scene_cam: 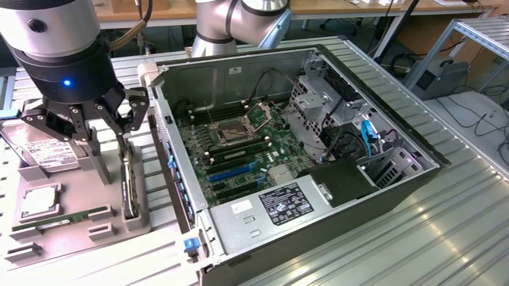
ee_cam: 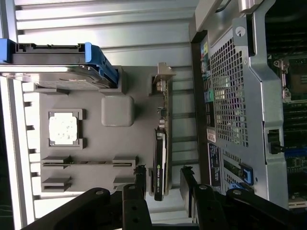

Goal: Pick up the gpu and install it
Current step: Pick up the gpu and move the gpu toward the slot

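Counter (scene_cam: 445,226) beside the computer case (scene_cam: 223,68): a holder (ee_cam: 139,105) stands the gpu (ee_cam: 159,165) edge-up, so the spread hand (ee_cam: 162,184) straddles it.

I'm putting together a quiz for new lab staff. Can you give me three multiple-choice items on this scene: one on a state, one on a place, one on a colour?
1. The gripper above the gpu is:
A. shut on it
B. shut and empty
C. open

2. The gpu is:
A. standing on edge in the grey tray
B. lying flat in that tray
C. lifted clear of it

3. The light on the arm's wrist is:
A. red
B. blue
C. green

Answers:
1 C: in the wrist view its fingers stand apart, one to each side of the gpu.
2 A: the card sits upright in a slot of the tray.
3 B: it glows blue in the exterior view.
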